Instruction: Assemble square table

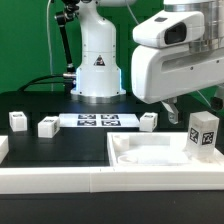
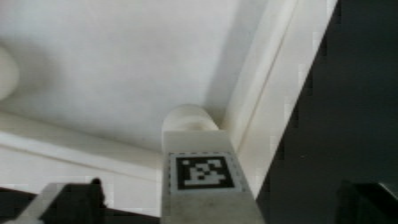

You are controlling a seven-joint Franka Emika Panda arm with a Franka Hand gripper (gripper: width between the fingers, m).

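Jaws of the robot's two-finger gripper point(image 2: 214, 205) stand released and wide apart, grasping nothing. A short white tagged leg point(image 2: 201, 165) rises between the dark fingers point(image 2: 63, 200), with a gap on each side. In the exterior view the large white square plastic slab point(image 1: 150, 152) fills the lower right of the frame, and that leg point(image 1: 203, 133) stands upright near its right edge. Across mid-frame a second leg point(image 1: 17, 121), a third leg point(image 1: 47, 126) and a fourth leg point(image 1: 149, 120) sit on the black table point(image 1: 30, 105), flanking the marker board point(image 1: 97, 121).
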